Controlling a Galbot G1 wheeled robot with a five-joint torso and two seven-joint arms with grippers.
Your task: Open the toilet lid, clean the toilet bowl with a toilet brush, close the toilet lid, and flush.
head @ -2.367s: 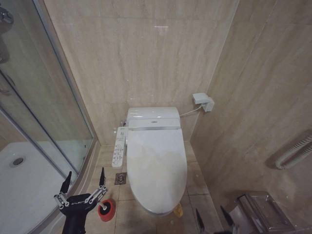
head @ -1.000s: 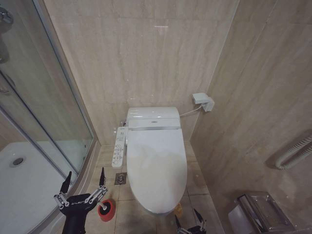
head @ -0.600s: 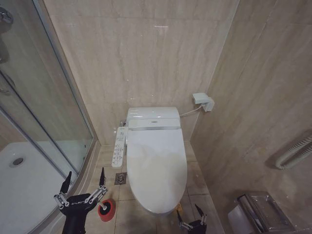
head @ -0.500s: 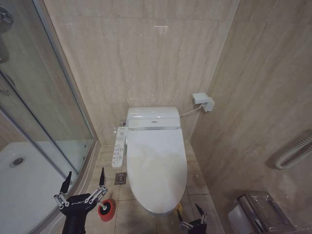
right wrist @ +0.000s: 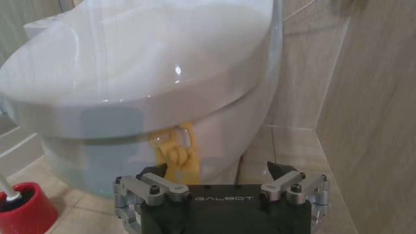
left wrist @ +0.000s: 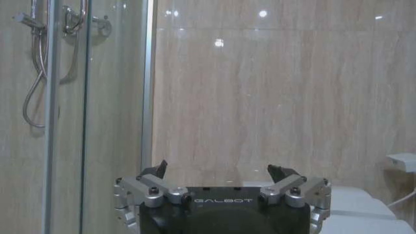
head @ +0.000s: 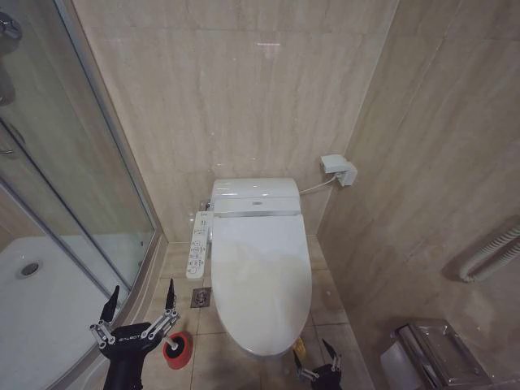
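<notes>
Lid [head: 260, 276] down flat over the bowl [right wrist: 156, 141], hinged at the wall end, its front rim toward the robot. Yellow loop [right wrist: 174, 153] hanging from that front rim, just off the rim's centre on the robot's right.

Right gripper [head: 317, 361] low, just in front of the lid's front rim and a little to the right of the loop — fingers spread wide, holding nothing, not yet touching loop or lid. Left gripper [head: 138, 313] well to the left of the lid, above the red holder [head: 177, 351], also open and empty. Brush [right wrist: 8, 187] standing in that holder, left of the bowl's front.

Probably a light, stiff plastic lid, glossy and so likely slippery; little along the smooth rim for narrow fingers to bite on. Loop looks soft and limp — likely the better hold, pinched near its knot so it cannot slide out. Judged to swing up on its hinge with little force once the pull goes up and back.
</notes>
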